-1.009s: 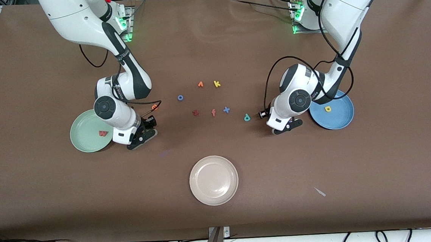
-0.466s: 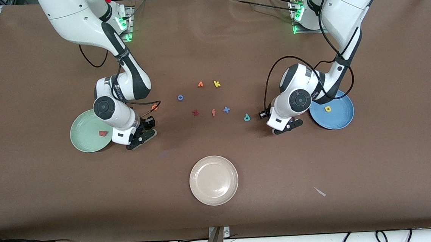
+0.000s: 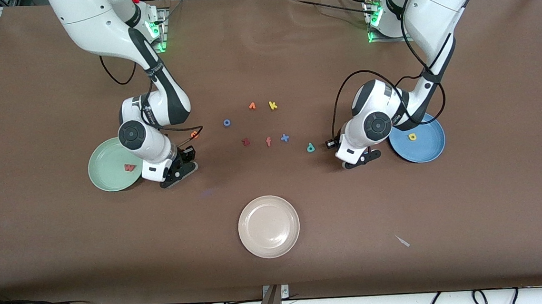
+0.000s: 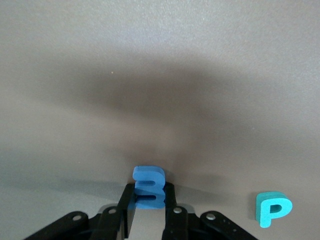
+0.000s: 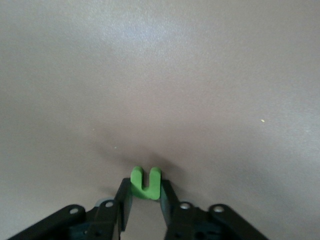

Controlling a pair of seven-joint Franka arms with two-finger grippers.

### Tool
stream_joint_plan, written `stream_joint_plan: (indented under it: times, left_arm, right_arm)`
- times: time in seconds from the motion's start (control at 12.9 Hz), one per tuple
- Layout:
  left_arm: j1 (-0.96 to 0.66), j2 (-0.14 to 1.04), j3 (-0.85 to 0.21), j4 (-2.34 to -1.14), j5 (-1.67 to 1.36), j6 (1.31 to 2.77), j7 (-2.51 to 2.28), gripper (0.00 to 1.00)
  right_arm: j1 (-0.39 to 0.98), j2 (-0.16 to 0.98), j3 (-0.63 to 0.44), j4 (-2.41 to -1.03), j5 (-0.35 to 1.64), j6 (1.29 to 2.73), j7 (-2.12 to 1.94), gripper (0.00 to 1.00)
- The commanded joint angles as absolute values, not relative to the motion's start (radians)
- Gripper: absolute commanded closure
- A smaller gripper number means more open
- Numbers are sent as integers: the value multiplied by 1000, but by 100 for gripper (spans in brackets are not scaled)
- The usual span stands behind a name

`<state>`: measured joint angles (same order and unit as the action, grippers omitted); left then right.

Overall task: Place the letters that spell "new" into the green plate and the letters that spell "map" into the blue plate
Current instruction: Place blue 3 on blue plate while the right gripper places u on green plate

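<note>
My right gripper (image 3: 179, 171) is down at the table beside the green plate (image 3: 106, 177), shut on the green n (image 5: 145, 180). Its black fingers (image 5: 125, 200) pinch the letter from both sides. The pinkish-red w (image 3: 130, 167) lies in the green plate, and the orange e (image 3: 195, 134) lies on the cloth farther from the camera. My left gripper (image 3: 360, 159) is low beside the blue plate (image 3: 424, 151), shut on the blue m (image 4: 149, 181). The yellow a (image 3: 412, 137) lies in the blue plate. The teal p (image 3: 310, 147) rests on the table close by, and the left wrist view also shows this p (image 4: 272, 209).
Loose letters lie mid-table: blue o (image 3: 226, 122), orange pointed letter (image 3: 252, 106), yellow k (image 3: 273, 105), dark red z (image 3: 245, 142), orange f (image 3: 268, 141), blue x (image 3: 285, 138). A cream plate (image 3: 269, 226) sits nearer the camera. A small white scrap (image 3: 402, 241) lies on the cloth.
Both grippers have closed on their letters, the right on the green n and the left on the blue m. The arms have hardly moved.
</note>
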<state>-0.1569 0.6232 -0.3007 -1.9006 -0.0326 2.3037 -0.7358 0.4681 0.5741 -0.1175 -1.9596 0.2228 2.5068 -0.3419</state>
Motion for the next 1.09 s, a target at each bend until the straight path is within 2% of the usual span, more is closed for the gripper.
stream_joint_plan:
  times: [0.0, 0.31, 0.62, 0.93, 1.01]
  left_arm:
    - [-163, 635, -291, -1904, -35, 2313, -719, 85]
    - [-150, 606, -291, -1899, -34, 2289, -722, 88]
    - [-69, 450, -291, -1839, -38, 2056, -629, 88]
    - [92, 384, -290, -1833, -34, 1838, -369, 88]
    - [125, 385, -285, -1844, -31, 1823, -310, 88]
  right_arm:
    - [476, 591, -115, -1953, 222, 2513, -344, 80]
    - [469, 583, -115, -1944, 224, 2479, -345, 84]
    - [466, 526, -194, -1879, 226, 2283, -344, 87]
    - [466, 497, -287, -1882, 224, 2185, -342, 89]
    - [466, 497, -311, -1882, 224, 2163, -342, 90]
